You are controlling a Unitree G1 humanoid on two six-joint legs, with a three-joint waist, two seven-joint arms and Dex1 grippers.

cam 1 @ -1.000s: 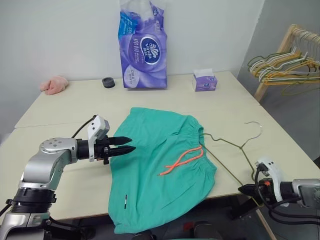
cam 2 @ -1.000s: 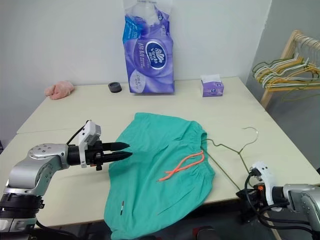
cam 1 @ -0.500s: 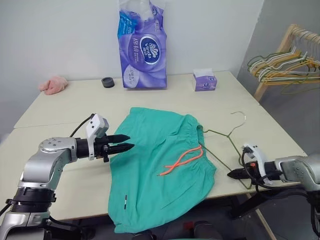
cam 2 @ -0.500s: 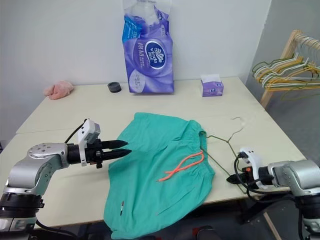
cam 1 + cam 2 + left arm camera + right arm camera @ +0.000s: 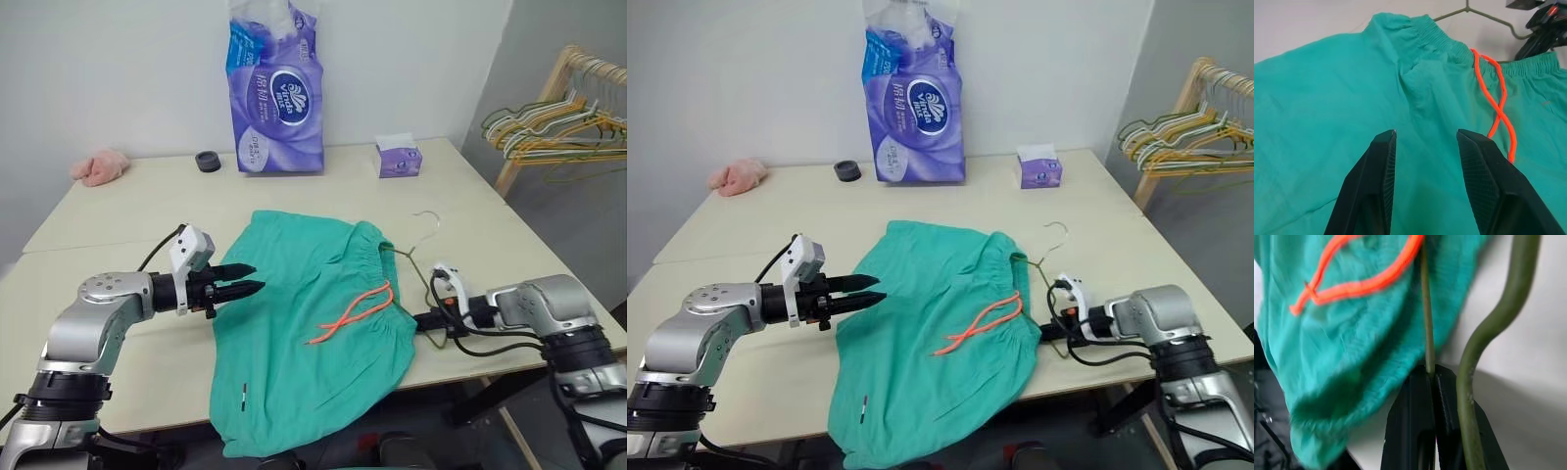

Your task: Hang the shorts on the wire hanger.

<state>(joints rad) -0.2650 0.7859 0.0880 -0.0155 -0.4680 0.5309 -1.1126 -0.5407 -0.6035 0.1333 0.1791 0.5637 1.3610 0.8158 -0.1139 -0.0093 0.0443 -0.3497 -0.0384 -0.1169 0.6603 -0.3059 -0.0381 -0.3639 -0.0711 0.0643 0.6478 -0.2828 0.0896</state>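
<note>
Clenched on the thin wire, the right gripper [image 5: 423, 320] held the wire hanger [image 5: 415, 257] by its lower bar, just off the shorts' waistband at the 3 o'clock side of the shorts [image 5: 313, 333]. The left gripper [image 5: 253, 279] hovered with its fingers parted and nothing between them, over the cloth's 9 o'clock edge.

The shorts lay flat mid-table, legs trailing over the near edge at 6 o'clock, the orange drawstring [image 5: 355, 313] loose across the front. The hanger's hook pointed toward 12 o'clock, part of its frame at the waistband.

Risks, as I judged them: the wire could twist or slip in so narrow a pinch; pushing it under the cloth might bunch the fabric or snag the drawstring; a drag toward 6 o'clock could pull the overhanging shorts off the table [image 5: 127, 206].

Open tabletop lay toward 12 and 10 o'clock, before the purple tissue pack [image 5: 276, 93], small tissue box [image 5: 400, 157] and black roll [image 5: 208, 162]. At 3 o'clock the table edge was close.
</note>
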